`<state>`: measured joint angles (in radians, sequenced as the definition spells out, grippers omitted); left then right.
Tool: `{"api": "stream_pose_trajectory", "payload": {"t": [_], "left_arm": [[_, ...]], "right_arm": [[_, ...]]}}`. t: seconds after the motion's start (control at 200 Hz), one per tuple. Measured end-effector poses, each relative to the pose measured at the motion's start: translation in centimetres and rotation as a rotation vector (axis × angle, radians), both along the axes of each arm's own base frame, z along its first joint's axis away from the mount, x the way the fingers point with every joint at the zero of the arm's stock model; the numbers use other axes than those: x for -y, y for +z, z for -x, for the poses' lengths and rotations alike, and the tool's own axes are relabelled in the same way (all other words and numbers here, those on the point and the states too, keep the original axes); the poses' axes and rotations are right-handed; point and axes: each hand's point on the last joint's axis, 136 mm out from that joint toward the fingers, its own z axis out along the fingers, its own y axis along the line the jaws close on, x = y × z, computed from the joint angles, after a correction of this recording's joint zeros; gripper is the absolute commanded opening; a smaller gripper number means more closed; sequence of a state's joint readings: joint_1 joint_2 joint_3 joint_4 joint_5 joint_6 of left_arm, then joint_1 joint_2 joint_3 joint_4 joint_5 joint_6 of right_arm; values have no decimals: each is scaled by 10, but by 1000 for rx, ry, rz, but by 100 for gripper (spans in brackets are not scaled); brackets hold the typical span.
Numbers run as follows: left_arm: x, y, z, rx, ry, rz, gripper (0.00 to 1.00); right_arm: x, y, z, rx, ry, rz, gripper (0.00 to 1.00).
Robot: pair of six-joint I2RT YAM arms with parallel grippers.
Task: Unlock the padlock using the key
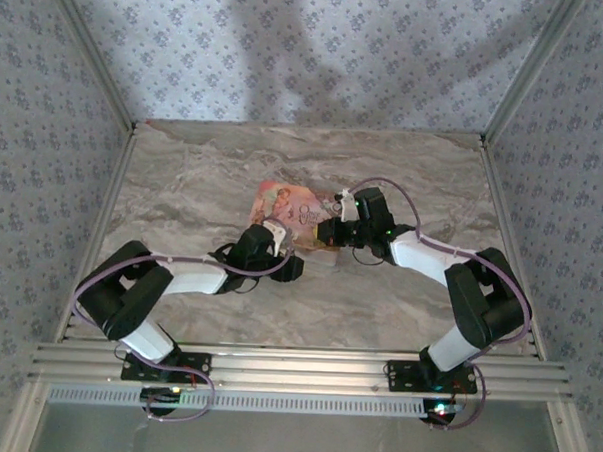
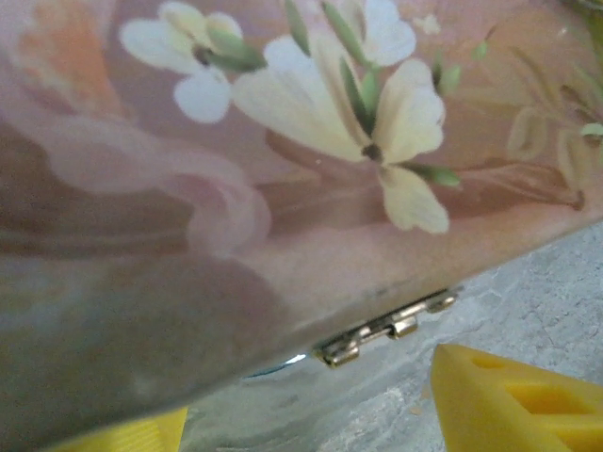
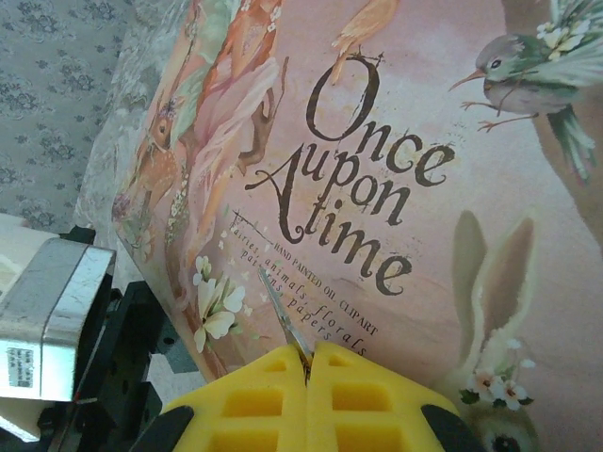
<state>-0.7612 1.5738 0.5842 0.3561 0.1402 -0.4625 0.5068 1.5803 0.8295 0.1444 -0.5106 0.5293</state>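
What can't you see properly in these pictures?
Top view: the left gripper and right gripper cover the pink box's near edge, so whether the padlock is open is hidden.
Right wrist view: shut yellow fingers hide most of a thin metal blade; key or not, unclear.
Left wrist view: brass fitting blurred, too close.

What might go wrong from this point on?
1. The right gripper pinches the thin key only at its end; it may twist or slip.
2. The left gripper, open, sits very close to the pink box by its brass fitting; closing may shove the box.
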Motion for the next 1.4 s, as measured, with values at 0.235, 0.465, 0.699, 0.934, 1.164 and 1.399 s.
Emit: {"api": "stream_pose_trajectory", "payload": {"t": [0.235, 0.465, 0.699, 0.934, 1.164, 1.399], "left_arm": [[6, -1, -1, 2, -4, 2, 55], [10, 1, -3, 2, 4, 8, 49], [9, 1, -6, -3, 35, 12, 43], [8, 2, -9, -14, 84, 28, 40], [6, 3, -12, -28, 131, 46, 39], [5, 4, -15, -47, 178, 67, 36]], "right_arm": [[0, 0, 0, 0, 0, 0, 1], [0, 0, 0, 2, -2, 2, 1], [-1, 0, 0, 5, -2, 5, 1], [-2, 0, 0, 5, -3, 9, 1], [-3, 0, 1, 5, -1, 11, 1], [-4, 0, 2, 4, 3, 11, 1]]}}
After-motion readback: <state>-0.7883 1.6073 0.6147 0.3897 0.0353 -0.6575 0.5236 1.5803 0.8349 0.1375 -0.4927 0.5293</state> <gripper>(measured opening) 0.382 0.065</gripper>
